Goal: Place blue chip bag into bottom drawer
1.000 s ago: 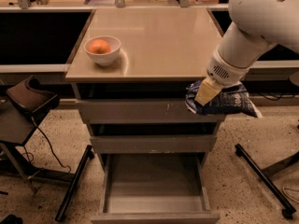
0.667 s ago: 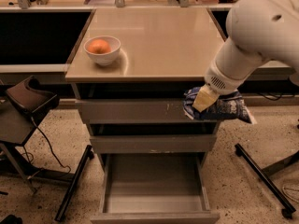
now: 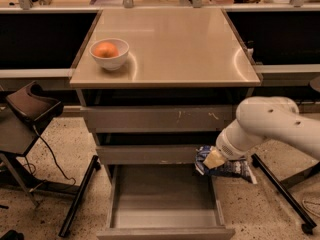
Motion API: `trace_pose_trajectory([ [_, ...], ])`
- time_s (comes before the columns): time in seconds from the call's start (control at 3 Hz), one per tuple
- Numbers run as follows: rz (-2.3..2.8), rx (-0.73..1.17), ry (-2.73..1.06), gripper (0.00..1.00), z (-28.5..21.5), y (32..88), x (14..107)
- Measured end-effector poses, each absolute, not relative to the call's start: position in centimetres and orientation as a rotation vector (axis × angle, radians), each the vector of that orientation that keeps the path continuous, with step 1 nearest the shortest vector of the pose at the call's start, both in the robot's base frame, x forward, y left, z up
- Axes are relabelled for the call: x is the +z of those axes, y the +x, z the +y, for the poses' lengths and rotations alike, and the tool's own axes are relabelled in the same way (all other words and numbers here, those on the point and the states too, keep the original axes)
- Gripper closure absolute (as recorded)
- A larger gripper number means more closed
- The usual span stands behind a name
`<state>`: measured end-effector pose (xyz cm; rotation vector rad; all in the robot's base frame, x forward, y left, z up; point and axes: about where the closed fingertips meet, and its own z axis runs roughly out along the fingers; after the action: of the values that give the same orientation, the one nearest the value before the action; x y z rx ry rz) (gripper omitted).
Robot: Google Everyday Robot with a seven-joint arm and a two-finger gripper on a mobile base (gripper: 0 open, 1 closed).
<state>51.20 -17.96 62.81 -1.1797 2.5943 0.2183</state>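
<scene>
The blue chip bag [image 3: 226, 167] is crinkled dark blue with white patches. It hangs in my gripper [image 3: 212, 160] at the right side of the cabinet, level with the middle drawer front and just above the right rim of the open bottom drawer [image 3: 162, 206]. The gripper is shut on the bag. The bottom drawer is pulled out, showing a plain grey floor with nothing in it. My white arm [image 3: 272, 124] reaches in from the right.
A white bowl with an orange [image 3: 109, 53] stands on the cabinet top at the left. A chair [image 3: 25, 114] stands to the left of the cabinet. A black stand leg [image 3: 280, 191] lies on the floor at the right.
My arm has swung down, carrying the bag from beside the top drawer front to just above the bottom drawer's right rim.
</scene>
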Motion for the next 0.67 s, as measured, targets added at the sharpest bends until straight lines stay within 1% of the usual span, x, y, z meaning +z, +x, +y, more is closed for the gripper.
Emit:
trace_pose_trajectory([
  [0.33, 2.557, 0.345, -1.080, 1.00, -18.1, 52.9, 55.8],
  [0.67, 2.579, 0.384, -1.077, 1.00, -17.7, 52.4, 53.3],
])
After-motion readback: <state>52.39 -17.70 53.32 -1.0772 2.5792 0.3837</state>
